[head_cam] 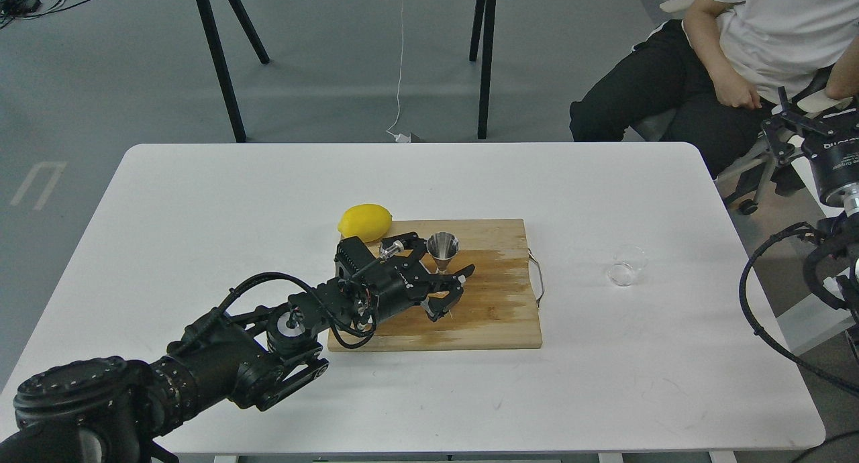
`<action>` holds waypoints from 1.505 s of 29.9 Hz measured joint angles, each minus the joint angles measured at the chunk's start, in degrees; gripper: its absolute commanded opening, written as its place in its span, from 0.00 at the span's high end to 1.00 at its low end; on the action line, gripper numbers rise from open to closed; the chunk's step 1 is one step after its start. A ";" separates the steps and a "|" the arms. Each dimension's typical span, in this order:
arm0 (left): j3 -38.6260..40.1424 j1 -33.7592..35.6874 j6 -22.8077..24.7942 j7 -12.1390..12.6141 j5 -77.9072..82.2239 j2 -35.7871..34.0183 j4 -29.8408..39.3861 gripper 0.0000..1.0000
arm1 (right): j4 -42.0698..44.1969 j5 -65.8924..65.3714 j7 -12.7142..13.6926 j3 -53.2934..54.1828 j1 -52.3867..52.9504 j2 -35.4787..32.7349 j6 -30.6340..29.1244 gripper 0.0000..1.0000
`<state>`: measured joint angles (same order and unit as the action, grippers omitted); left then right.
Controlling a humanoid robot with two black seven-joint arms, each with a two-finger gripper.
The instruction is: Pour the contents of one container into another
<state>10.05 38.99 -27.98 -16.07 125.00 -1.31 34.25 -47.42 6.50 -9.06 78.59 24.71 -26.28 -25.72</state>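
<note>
The white worktop [201, 201] carries all items. A wooden cutting board [483, 315] with a metal handle [539, 278] on its right end lies at the middle of the worktop, slightly nearer the front edge than the far edge.

The left arm [221, 355] enters from the front-left corner and reaches over the board's left half. The left tool [451, 290] hangs above the board with its two fingers spread apart. Nothing is held between them. The upper finger [463, 272] ends just beside the upper cone of the jigger; whether it touches the jigger cannot be told.

The right arm stands off the right edge of the worktop, raised and well apart from everything on it. The right tool [786, 124] appears to be spread, and it holds nothing.

A yellow lemon [365, 222] rests at the board's far-left corner, partly on the worktop.

The steel jigger [443, 250] stands upright on the board's far half, just right of the lemon, with its open cone facing up.

The clear glass cup [627, 266] sits on the bare worktop to the right of the board, between the board's handle and the right edge, untouched by either tool.
</note>
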 measured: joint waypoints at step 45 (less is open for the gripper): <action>32.34 -5.60 49.97 -9.38 -121.30 -33.50 27.75 0.00 | -21.01 22.96 13.10 -1.11 -31.32 -6.00 -2.11 0.01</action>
<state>42.38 33.39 21.98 -25.45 3.69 -34.82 62.00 -68.43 29.46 4.04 77.48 -6.62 -32.28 -27.82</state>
